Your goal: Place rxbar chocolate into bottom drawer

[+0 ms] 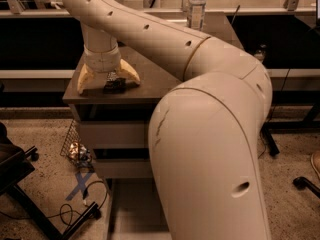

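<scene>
The gripper [108, 82] is hovering at the cabinet top [160, 81], jaws spread wide and straddling the rxbar chocolate [115, 86] lying there. The bar is appearing light, thin and slick-wrapped, so pinching across its narrow width at mid-length is advisable.

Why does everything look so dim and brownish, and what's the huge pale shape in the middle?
Camera view: dim lighting; the pale shape is the robot's arm, close to the lens and hiding much of the cabinet. Its gripper hangs over the cabinet top, fingers spread either side of the rxbar chocolate, dark in their shadow. The bottom drawer shows dimly below.
</scene>
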